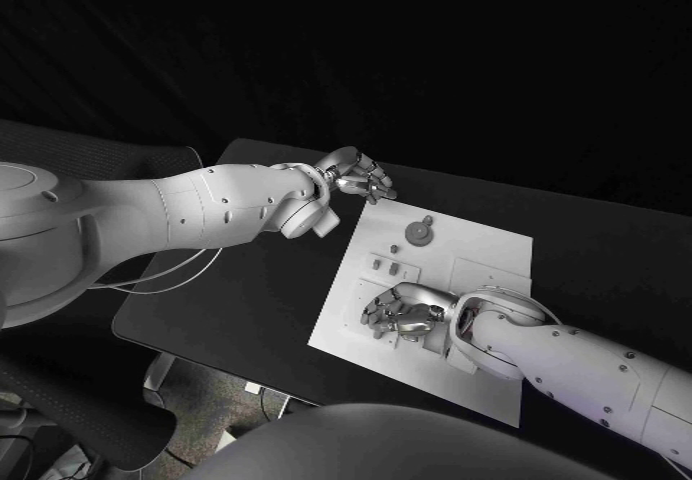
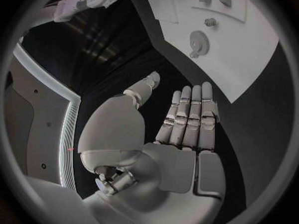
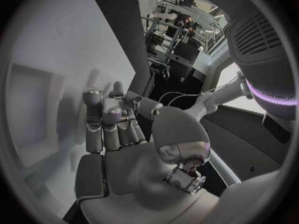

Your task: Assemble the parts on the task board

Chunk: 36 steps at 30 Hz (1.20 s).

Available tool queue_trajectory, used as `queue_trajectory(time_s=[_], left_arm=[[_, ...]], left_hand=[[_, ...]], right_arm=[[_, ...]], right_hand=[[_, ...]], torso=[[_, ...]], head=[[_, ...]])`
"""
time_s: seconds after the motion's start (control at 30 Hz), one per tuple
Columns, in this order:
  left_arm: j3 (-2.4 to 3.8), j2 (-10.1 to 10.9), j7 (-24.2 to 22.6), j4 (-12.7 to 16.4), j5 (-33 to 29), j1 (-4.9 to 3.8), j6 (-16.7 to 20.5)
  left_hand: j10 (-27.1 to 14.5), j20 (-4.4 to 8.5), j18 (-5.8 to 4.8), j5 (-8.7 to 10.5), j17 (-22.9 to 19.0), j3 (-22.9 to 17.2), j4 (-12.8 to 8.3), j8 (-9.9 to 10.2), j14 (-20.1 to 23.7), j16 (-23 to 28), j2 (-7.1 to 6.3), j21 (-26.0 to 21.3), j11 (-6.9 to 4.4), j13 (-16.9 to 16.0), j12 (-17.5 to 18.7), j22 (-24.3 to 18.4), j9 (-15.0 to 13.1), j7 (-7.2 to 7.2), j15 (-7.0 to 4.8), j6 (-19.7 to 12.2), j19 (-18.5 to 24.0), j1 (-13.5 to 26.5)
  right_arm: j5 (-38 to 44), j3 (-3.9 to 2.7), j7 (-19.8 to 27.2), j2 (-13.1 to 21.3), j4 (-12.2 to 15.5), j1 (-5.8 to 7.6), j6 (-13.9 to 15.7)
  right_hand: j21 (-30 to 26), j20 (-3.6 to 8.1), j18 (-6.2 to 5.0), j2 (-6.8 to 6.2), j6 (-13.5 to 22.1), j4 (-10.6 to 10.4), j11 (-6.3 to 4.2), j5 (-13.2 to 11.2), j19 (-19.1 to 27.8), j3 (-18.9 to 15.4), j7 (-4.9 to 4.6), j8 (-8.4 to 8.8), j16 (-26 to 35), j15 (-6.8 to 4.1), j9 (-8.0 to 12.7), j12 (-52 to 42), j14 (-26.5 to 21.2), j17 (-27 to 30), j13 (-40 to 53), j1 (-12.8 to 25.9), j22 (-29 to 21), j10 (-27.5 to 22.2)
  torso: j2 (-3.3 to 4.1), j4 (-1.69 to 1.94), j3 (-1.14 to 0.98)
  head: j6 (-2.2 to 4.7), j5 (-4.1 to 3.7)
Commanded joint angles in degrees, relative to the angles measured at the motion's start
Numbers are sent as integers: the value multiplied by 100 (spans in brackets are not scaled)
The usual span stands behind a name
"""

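Right hand [image 1: 398, 313], fingers curled, possibly empty, covers the task board [image 1: 490, 262]; left hand [image 1: 355, 175] hovers with straight, empty fingers.

One task board [image 1: 490, 262], two robot hands [image 1: 358, 177] [image 1: 401, 312], one table [image 1: 231, 300]

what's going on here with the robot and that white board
The robot is working on the white task board on the black table. Its right hand is above the near part of the board with fingers curled over the small parts there; whether it grips one cannot be told. Its left hand hovers by the board's far corner, fingers straight and holding nothing. A round gear-like part and a few small pieces sit on the board between the hands.
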<state>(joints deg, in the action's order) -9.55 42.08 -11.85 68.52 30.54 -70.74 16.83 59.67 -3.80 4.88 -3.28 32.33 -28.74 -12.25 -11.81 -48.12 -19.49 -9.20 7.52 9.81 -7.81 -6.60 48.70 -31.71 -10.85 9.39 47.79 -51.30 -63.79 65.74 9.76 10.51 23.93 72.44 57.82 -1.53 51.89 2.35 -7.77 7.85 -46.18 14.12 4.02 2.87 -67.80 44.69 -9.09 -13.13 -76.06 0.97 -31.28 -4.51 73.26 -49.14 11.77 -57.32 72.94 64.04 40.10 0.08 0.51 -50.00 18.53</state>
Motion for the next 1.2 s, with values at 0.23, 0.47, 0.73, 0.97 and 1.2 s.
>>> queue_trajectory(time_s=[0.23,0.47,0.73,0.97,1.2], left_arm=[[4,2,-16,14,6,-8,-6],[4,3,-16,14,6,-8,-8],[4,3,-12,14,6,-8,-19],[4,3,-9,11,7,-8,-24],[4,2,-5,11,7,-8,-27]], left_hand=[[30,1,77,12,11,-17,10,-22,-2,32,24,-39,-4,8,28,8,8,-35,15,-11,25,-15],[31,1,77,12,12,-17,10,-22,-2,33,26,-39,-3,9,30,9,9,-35,15,-11,24,-16],[32,1,76,13,13,-16,11,-23,-3,33,28,-39,-3,9,32,11,10,-35,15,-11,24,-14],[33,1,76,13,14,-16,13,-25,-4,34,29,-40,-3,9,33,12,11,-35,15,-10,23,-13],[34,1,76,13,15,-15,14,-26,-5,34,30,-40,-3,9,35,14,11,-35,15,-9,22,-11]], right_arm=[[19,27,-202,1,-42,-31,-96],[-4,22,-226,-12,-71,-31,-81],[-88,19,-212,-17,-77,-31,15],[-171,15,-191,-15,-91,-31,49],[-216,11,-148,-14,-83,-32,149]], right_hand=[[-91,-40,-723,7,124,-94,419,16,-18,232,0,-50,-50,75,-495,88,-5,40,-207,-65,-25,-1102],[-120,-43,-723,16,186,-138,437,15,-39,321,-7,-32,-73,93,-508,84,-10,65,-323,-55,-27,-1213],[-146,-47,-723,21,229,-170,441,15,-41,389,-1,-20,-86,97,-518,84,-19,84,-402,-51,-26,-1293],[-165,-51,-723,22,259,-186,442,15,-44,444,14,-15,-96,98,-530,90,-27,102,-477,-49,-23,-1394],[-178,-55,-723,21,280,-199,441,14,-43,479,28,-14,-102,97,-540,87,-35,116,-530,-42,-16,-1462]], torso=[[1,-2,-1],[0,-1,-2],[0,-2,-2],[1,-1,-2],[1,1,-4]], head=[[0,-2],[0,-5],[0,-13],[0,-22],[0,-36]])
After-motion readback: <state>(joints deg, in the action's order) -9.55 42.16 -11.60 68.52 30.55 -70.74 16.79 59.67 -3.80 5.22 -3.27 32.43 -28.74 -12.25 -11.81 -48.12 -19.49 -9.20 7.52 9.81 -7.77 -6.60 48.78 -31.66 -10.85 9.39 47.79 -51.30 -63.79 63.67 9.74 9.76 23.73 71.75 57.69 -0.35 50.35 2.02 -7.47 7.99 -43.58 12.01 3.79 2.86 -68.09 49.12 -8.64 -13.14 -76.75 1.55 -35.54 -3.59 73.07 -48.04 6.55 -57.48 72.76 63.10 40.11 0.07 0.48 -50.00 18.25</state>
